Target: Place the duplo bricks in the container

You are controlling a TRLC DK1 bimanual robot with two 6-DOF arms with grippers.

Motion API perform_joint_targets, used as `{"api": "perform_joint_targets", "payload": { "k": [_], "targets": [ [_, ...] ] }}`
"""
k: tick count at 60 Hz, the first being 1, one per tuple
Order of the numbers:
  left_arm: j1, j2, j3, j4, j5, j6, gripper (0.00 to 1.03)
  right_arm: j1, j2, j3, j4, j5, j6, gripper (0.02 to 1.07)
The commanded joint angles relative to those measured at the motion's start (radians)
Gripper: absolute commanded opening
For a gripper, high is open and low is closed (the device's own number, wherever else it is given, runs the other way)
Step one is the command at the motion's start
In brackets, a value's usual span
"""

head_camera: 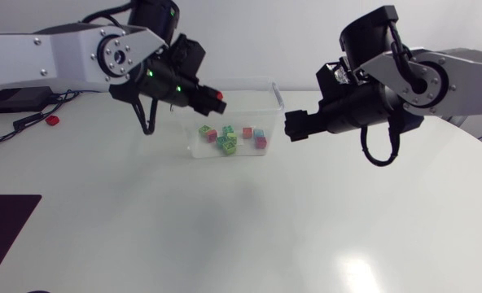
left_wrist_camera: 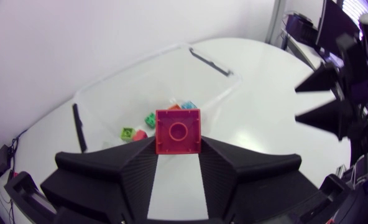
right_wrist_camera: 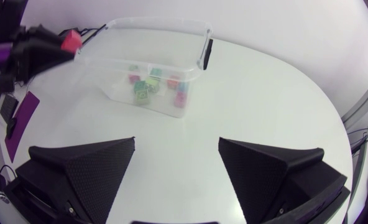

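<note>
My left gripper (left_wrist_camera: 178, 151) is clamped on a red brick (left_wrist_camera: 178, 129), which is square-faced with its hollow underside turned back toward the wrist. The container (left_wrist_camera: 103, 84) lies just ahead. My right gripper (right_wrist_camera: 176, 148) stands wide apart, container ahead.

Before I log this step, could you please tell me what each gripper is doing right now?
Left gripper: closed on a red square plastic duplo brick.
Right gripper: open, holding nothing.
</note>
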Motion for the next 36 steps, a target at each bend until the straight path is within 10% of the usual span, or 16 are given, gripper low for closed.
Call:
{"api": "perform_joint_targets", "payload": {
  "k": [1,14,22,36],
  "targets": [
    [0.035,0.055,0.072,0.029,-0.020,-0.039,0.28,-0.007,-0.034,-0.058,0.019,0.010,-0.018,1.01],
    [0.057,0.220,0.199,0.082,-0.100,-0.053,0.32,-0.007,-0.068,-0.132,0.035,0.027,-0.029,1.01],
    [0.061,0.345,0.305,0.016,-0.193,-0.056,0.97,-0.006,-0.099,-0.158,0.036,0.042,-0.044,1.01],
    [0.087,0.217,0.236,-0.001,-0.195,-0.062,0.99,-0.035,-0.191,-0.182,0.033,0.088,-0.090,1.02]
  ]
}}
